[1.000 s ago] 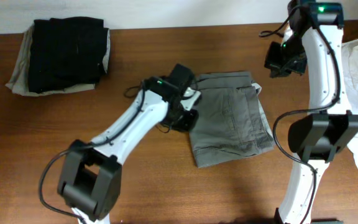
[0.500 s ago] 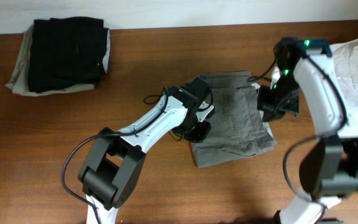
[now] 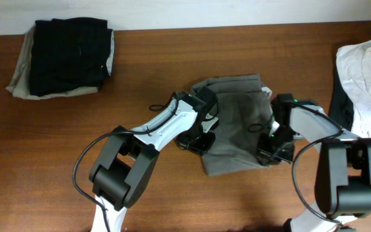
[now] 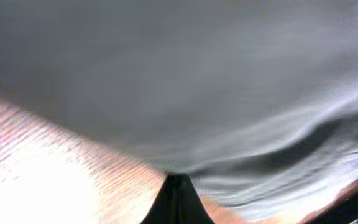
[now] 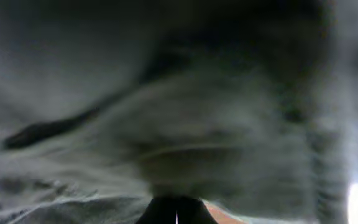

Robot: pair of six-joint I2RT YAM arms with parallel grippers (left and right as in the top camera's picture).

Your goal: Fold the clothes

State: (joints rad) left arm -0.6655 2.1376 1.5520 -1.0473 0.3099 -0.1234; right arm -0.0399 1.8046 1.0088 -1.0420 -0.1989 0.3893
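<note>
The grey-olive shorts lie bunched in the middle of the table. My left gripper is at their left edge. In the left wrist view its fingers are closed to a point on the fabric edge, with bare wood beneath. My right gripper is at the shorts' lower right edge. In the right wrist view its fingers are closed against the grey fabric, which fills the blurred frame.
A folded black garment lies on a beige one at the back left. A white garment lies over a black one at the right edge. The table's far edge meets a white wall.
My right arm swung down from the back right to the shorts' lower right edge. My left gripper shifted slightly along the left edge. The shorts are now partly hidden by my right gripper.
</note>
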